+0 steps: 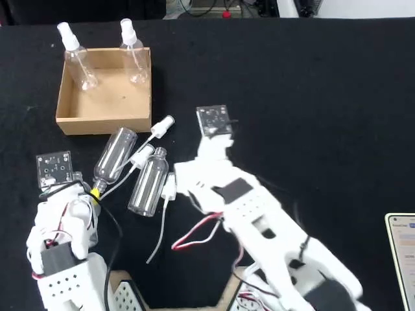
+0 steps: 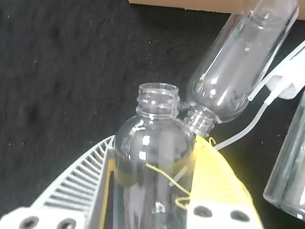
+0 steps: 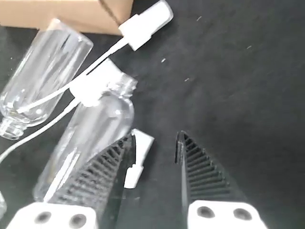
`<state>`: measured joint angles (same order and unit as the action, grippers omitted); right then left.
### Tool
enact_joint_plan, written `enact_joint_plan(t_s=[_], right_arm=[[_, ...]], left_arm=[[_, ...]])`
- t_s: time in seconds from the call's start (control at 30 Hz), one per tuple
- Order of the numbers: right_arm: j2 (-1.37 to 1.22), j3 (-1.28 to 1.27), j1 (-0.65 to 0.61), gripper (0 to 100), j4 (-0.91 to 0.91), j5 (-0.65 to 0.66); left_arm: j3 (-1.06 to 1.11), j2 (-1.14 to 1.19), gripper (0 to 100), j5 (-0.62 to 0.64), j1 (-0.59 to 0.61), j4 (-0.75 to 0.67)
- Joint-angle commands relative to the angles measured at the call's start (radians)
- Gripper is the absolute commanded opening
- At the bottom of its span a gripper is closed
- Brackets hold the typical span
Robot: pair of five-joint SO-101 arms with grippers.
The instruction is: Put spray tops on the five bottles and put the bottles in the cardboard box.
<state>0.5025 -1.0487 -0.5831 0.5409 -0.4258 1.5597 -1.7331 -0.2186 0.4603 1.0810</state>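
Observation:
The cardboard box (image 1: 104, 122) at the back left holds two clear bottles (image 1: 83, 68) (image 1: 135, 61), both with spray tops on. My left gripper (image 2: 155, 143) is shut on an open-necked clear bottle (image 2: 155, 162). A second bare bottle (image 2: 238, 62) lies with its neck touching the held one. A third bottle (image 3: 90, 138) lies beside my right gripper (image 3: 155, 138), which is open. A white spray top (image 3: 138, 160) lies between its fingers, close to one of them. Two more spray tops (image 3: 145, 24) (image 3: 88, 86) lie with their tubes across the bottles.
The tabletop is a black cloth. A device with a lit screen (image 1: 402, 253) lies at the right front edge. The arms' bases and wires (image 1: 194, 233) take up the front middle. The back right of the table (image 1: 324, 116) is bare cloth.

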Motion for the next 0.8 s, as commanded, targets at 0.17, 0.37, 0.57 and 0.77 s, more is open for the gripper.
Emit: enact_joint_plan(t_s=[0.17, 0.37, 0.57, 0.77], right_arm=[[-0.145, 0.130, -0.086, 24.3, 0.000, -0.057], [-0.217, 0.202, -0.123, 25.1, 0.077, -0.058], [-0.320, 0.246, -0.118, 25.1, 0.083, -0.058], [-0.406, 0.300, -0.121, 25.1, 0.084, -0.058]], left_arm=[[0.005, -0.086, 7, 0.009, -0.013, 0.026], [0.007, -0.086, 7, 0.009, -0.010, 0.025], [0.007, -0.086, 7, 0.008, -0.005, 0.025], [0.008, -0.086, 7, 0.008, -0.005, 0.023]])
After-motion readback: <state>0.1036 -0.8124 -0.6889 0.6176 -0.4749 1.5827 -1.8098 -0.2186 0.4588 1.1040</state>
